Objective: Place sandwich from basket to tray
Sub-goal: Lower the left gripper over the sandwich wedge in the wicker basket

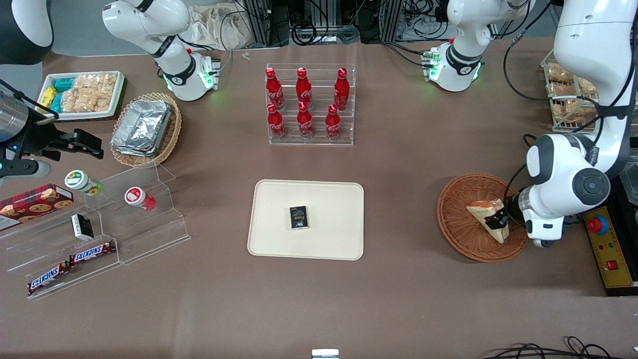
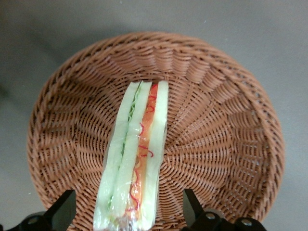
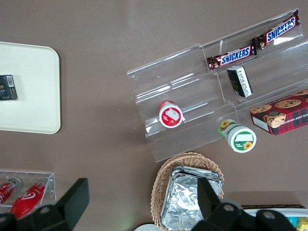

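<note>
Brown tabletop (image 1: 398, 164); reddish-brown round wicker basket (image 2: 226, 130) holds triangular pale-bread sandwich (image 2: 137, 159); black two-finger gripper (image 2: 129, 211) open wide, fingers straddling sandwich, not gripping.

Six red cola bottles (image 1: 304, 103) in a clear tiered rack (image 1: 311, 105), foil containers (image 1: 142, 125) in a tan wicker basket (image 1: 171, 130), two Snickers bars (image 1: 71, 265) on a clear stepped stand (image 1: 107, 227), cookie box (image 1: 34, 203), small black box (image 1: 298, 217) near the middle of the brown table (image 1: 319, 299).

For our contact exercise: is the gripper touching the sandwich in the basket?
Apart. The left wrist view shows the gripper open, a jaw either side of the sandwich with basket weave visible between.
</note>
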`<state>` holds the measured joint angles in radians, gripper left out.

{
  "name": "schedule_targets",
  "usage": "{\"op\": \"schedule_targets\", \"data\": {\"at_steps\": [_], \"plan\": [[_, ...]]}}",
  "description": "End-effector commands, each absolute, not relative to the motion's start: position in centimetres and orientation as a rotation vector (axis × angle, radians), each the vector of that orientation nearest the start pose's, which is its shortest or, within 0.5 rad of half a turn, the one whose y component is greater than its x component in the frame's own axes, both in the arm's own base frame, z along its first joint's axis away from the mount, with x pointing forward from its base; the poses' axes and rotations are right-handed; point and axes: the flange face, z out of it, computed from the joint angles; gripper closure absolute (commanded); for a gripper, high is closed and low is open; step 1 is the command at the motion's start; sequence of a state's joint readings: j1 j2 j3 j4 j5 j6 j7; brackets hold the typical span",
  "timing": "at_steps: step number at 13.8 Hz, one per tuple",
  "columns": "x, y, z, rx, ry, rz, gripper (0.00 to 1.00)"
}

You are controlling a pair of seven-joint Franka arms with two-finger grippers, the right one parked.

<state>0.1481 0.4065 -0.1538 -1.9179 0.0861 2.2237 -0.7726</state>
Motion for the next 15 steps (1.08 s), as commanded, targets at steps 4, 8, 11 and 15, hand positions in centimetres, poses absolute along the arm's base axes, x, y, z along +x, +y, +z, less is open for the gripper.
{"op": "schedule_targets", "data": {"at_steps": [4,8,11,15], "plan": [[60.5,0.4,24.7,-2.872,-1.124,0.175,0.00],[61.3,0.3,23.3,-2.820,-1.282,0.139,0.20],[61.6,0.4,24.1,-2.794,-1.340,0.116,0.94],[62.1,0.6,28.8,-2.791,-1.360,0.051,1.00]]}}
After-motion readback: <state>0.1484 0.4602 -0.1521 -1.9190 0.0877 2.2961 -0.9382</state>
